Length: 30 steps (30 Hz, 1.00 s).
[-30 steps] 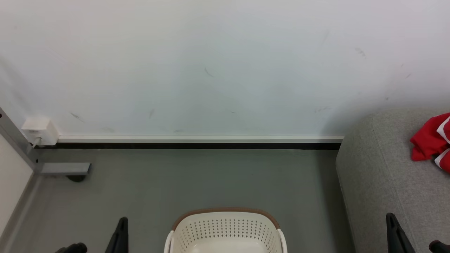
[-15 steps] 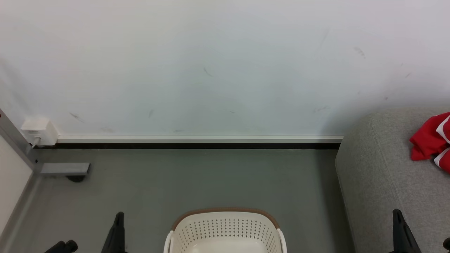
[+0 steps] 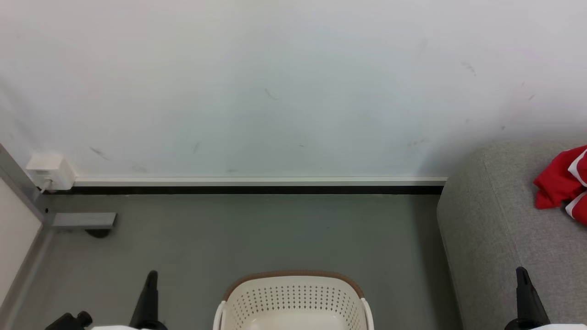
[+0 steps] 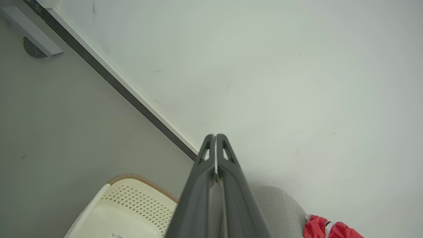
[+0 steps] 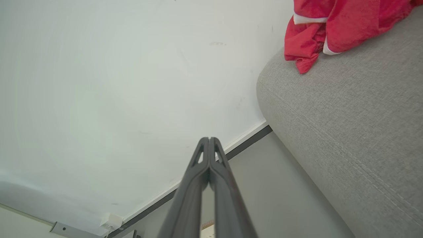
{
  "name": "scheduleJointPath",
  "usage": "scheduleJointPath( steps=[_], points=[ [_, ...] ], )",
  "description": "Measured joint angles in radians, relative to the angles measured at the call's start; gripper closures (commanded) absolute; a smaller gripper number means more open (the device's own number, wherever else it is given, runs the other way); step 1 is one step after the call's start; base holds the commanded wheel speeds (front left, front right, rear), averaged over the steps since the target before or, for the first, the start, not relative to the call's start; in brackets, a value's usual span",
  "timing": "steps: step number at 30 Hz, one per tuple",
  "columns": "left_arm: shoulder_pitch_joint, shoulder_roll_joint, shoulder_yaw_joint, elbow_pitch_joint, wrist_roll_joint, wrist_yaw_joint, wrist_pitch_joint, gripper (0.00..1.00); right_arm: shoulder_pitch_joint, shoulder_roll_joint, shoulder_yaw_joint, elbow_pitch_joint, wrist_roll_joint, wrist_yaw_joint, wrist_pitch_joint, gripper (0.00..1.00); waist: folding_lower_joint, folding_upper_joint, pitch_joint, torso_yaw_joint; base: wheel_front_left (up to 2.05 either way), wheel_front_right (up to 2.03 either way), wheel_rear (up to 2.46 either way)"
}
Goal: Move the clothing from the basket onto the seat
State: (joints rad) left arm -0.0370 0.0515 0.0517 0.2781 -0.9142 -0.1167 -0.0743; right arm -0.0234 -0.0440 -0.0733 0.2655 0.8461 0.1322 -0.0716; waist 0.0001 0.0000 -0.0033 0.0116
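I see the clothing lying on the seat at three o'clock; the basket at six looks empty. My left fingers and right fingers are pressed together, holding nothing. I judge the transfer done, with only parking the arms left.

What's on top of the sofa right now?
Red clothing lies crumpled on the grey sofa. What lies beneath it is covered, and the head view's edge crops it.
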Motion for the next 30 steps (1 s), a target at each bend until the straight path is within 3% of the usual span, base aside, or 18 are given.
scheduleJointPath(
  steps=[30],
  points=[
    [-0.036, -0.001, 0.029, -0.013, -0.312, -0.006, 0.085, 1.0, -0.039, -0.001, -0.02, -0.005, 0.345, 0.0, 0.084, 1.0, 0.0, 0.0, 0.001, -0.004, 0.0, 0.0, 0.0]
  ],
)
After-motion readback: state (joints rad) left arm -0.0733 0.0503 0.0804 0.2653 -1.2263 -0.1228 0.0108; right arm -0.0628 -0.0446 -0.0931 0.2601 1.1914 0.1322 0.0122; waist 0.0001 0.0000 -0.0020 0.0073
